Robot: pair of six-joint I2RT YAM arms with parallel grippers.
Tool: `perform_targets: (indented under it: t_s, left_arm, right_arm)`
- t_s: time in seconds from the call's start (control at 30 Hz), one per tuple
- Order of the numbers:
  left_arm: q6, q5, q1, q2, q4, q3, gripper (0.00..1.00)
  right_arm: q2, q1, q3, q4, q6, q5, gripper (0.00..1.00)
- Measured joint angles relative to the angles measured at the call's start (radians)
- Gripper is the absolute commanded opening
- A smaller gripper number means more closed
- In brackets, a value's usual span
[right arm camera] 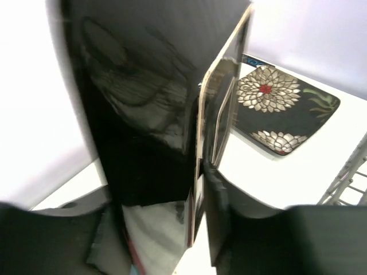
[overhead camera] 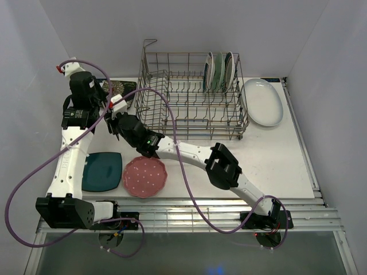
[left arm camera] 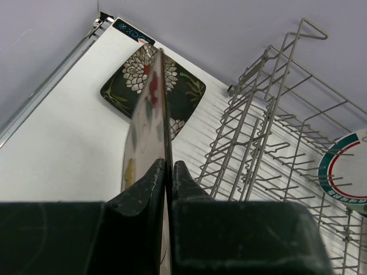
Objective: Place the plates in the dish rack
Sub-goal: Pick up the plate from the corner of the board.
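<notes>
My left gripper (left arm camera: pixel 169 166) (overhead camera: pixel 108 107) is shut on the edge of a black floral square plate (left arm camera: pixel 150 109), holding it upright and edge-on above the table's far left. My right gripper (right arm camera: pixel 195 177) (overhead camera: pixel 120 113) reaches in from the right. Its jaws stand open on either side of that same plate (right arm camera: pixel 143 114), and the right finger (right arm camera: pixel 229 217) is close against its rim. A second black floral square plate (overhead camera: pixel 119 89) (right arm camera: pixel 281 109) lies flat beneath. The grey wire dish rack (overhead camera: pixel 189 55) (left arm camera: pixel 269 126) holds three round plates (overhead camera: pixel 219 71) upright at its right end.
On the table lie a pink dotted plate (overhead camera: pixel 145 176) and a dark teal plate (overhead camera: pixel 102 171) at the near left. A large white oval plate (overhead camera: pixel 262 102) lies right of the rack. White walls close in the left, back and right sides.
</notes>
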Motion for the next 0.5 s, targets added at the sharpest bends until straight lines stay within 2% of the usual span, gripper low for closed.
perform_targets:
  t_s: [0.07,0.1,0.17,0.2,0.27,0.33,0.4,0.43,0.5]
  left_arm:
    - [-0.009,-0.018,-0.003,-0.008,0.014,-0.016,0.0]
    - [-0.014,-0.027,-0.002,-0.011,0.015,-0.022,0.0]
    - [-0.023,-0.037,-0.002,-0.018,0.016,-0.035,0.0]
    - [-0.026,-0.035,-0.002,-0.022,0.018,-0.041,0.0]
    - [-0.028,-0.027,-0.002,-0.024,0.022,-0.047,0.0]
    - [-0.031,-0.016,-0.002,-0.024,0.024,-0.05,0.01]
    - [-0.034,-0.006,-0.002,-0.025,0.039,-0.058,0.07]
    - [-0.035,0.0,-0.003,-0.027,0.041,-0.061,0.17]
    - [-0.033,0.011,-0.003,-0.028,0.045,-0.069,0.28]
  right_arm:
    - [0.0,0.006,-0.001,-0.003,-0.018,0.02,0.33]
    - [0.0,0.01,-0.001,-0.006,-0.022,0.027,0.27]
    - [0.0,0.014,-0.003,-0.012,-0.029,0.043,0.23]
    - [0.0,0.017,-0.008,-0.009,-0.032,0.051,0.15]
    - [0.0,0.019,-0.017,0.002,-0.035,0.063,0.09]
    - [0.0,0.019,-0.025,0.013,-0.039,0.077,0.08]
    - [0.0,0.02,-0.035,0.028,-0.042,0.095,0.08]
    - [-0.001,0.02,-0.044,0.041,-0.043,0.102,0.08]
    - [-0.002,0.021,-0.067,0.074,-0.043,0.115,0.08]
